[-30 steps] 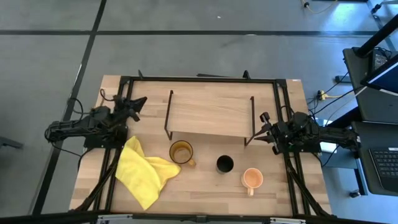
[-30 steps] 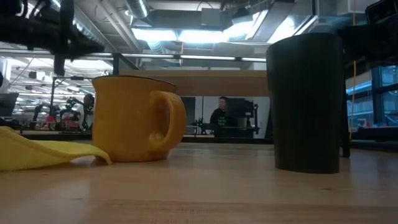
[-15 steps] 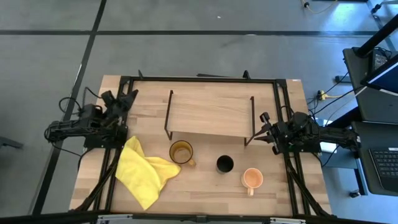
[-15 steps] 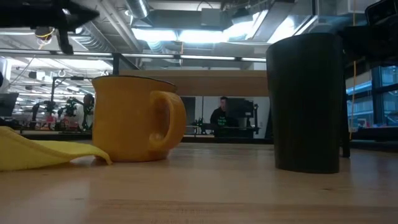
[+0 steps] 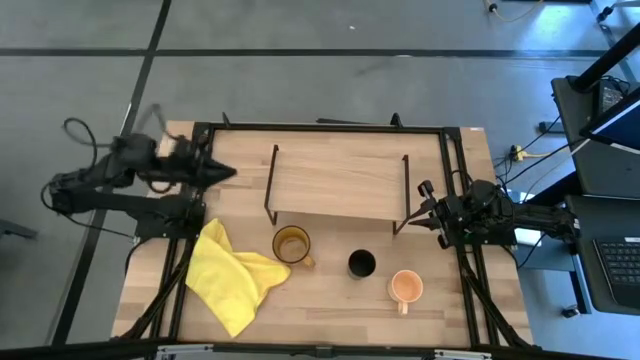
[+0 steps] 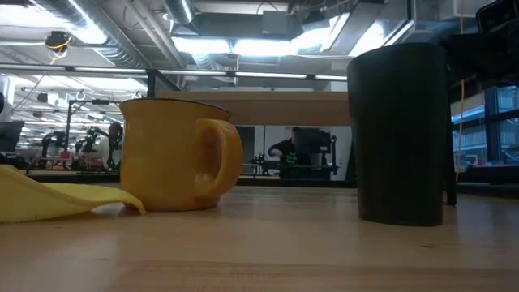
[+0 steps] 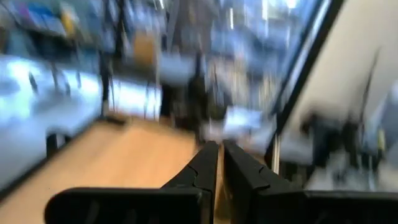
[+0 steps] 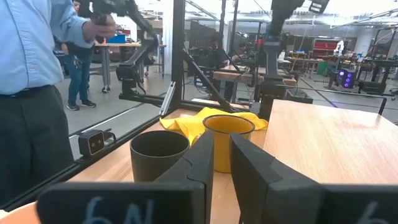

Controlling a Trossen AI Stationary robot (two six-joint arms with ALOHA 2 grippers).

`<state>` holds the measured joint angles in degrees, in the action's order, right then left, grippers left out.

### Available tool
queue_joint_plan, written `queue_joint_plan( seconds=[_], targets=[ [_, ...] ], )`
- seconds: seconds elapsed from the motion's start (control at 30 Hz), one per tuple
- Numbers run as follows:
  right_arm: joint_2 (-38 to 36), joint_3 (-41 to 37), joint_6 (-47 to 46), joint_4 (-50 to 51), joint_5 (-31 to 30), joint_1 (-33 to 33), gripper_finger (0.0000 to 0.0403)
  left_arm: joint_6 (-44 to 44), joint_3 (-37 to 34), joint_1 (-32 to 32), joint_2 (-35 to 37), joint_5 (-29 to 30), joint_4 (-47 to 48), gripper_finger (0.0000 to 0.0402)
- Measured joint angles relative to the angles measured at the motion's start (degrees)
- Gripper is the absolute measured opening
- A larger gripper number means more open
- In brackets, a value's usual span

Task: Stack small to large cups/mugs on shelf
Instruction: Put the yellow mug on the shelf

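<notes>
The amber glass mug (image 5: 291, 244), the small black cup (image 5: 361, 263) and the peach-orange mug (image 5: 405, 287) stand upright on the tabletop in front of the shelf (image 5: 338, 180), whose board is bare. In the low view the amber mug (image 6: 174, 154) and the black cup (image 6: 401, 134) stand close by. My left gripper (image 5: 222, 170) is shut and empty, raised at the table's far left and pointing toward the shelf. My right gripper (image 5: 418, 214) is slightly open and empty beside the shelf's right leg. Its wrist view shows the black cup (image 8: 158, 155) and the amber mug (image 8: 227, 140) ahead.
A crumpled yellow cloth (image 5: 233, 275) lies on the table left of the amber mug. The black table frame (image 5: 320, 127) runs around the work area. A person in a blue shirt (image 8: 31, 74) stands beyond the table's edge.
My left gripper has risen from beside the table's left edge, going up out of the low view, and has turned level to point toward the shelf. The cups, the cloth and my right arm have kept still.
</notes>
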<state>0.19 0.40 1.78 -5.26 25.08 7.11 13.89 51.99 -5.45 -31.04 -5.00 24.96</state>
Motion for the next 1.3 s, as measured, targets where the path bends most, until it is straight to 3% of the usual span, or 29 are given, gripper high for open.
queue_joint_plan(
  seconds=[0.1, 0.23, 0.43, 0.57, 0.83, 1.03, 1.3],
  targets=[
    [0.00, -0.02, -0.02, 0.02, 0.00, 0.00, 0.0053, -3.13, 6.79, 1.07, -7.96, -2.30, 14.58, 0.0016],
    [0.00, -0.01, 0.06, 0.00, 0.00, -0.01, 0.0053, -5.37, 10.43, 6.76, -16.74, -0.81, 26.22, 0.0016],
    [0.00, -0.01, 0.01, 0.02, 0.00, 0.00, 0.0053, -4.41, 10.66, 19.87, -23.84, 11.07, 35.31, 0.0016],
    [0.00, -0.02, 0.07, 0.00, 0.00, 0.00, 0.0053, -2.91, 10.66, 27.46, -26.13, 17.76, 33.89, 0.0016],
    [0.00, -0.02, -0.04, 0.00, -0.02, 0.00, 0.0053, -2.59, 10.72, 36.46, -34.34, 20.97, 27.65, 0.0018],
    [0.00, -0.01, -0.01, 0.00, 0.00, 0.00, 0.0053, -6.80, 10.70, 37.51, -41.21, 22.28, 27.92, 0.0052],
    [0.02, -0.01, 0.01, 0.00, -0.01, -0.01, 0.0053, -7.03, 10.71, 36.92, -42.38, 22.24, 23.15, 0.0091]
  ],
)
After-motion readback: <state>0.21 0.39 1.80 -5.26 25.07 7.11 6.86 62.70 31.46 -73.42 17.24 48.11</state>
